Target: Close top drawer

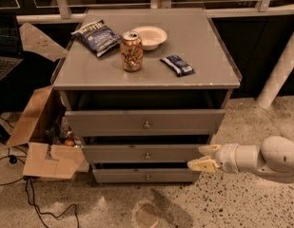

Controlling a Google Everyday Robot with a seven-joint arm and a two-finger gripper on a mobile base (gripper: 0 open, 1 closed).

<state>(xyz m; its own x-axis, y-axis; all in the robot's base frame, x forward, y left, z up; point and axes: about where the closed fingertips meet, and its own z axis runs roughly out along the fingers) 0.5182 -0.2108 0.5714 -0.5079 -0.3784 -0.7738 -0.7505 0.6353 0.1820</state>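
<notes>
The top drawer (pixel 113 122) is the widest grey front of the cabinet (pixel 184 46), with a small round knob (pixel 147 125) at its centre. It stands pulled out a little, with a dark gap above its front. My gripper (pixel 204 157) is at the lower right, in front of the right end of the middle drawer (pixel 118 153) and below the top drawer's right corner. Its cream fingers (pixel 209 149) point left and stand wide apart, holding nothing. It does not touch the top drawer.
On the cabinet top lie a chip bag (pixel 96 36), a soda can (pixel 131 51), a white bowl (pixel 149 36) and a blue packet (pixel 177 64). An open cardboard box (pixel 39 141) and cables (pixel 27 194) sit at the left. A white post (pixel 279 75) stands at the right.
</notes>
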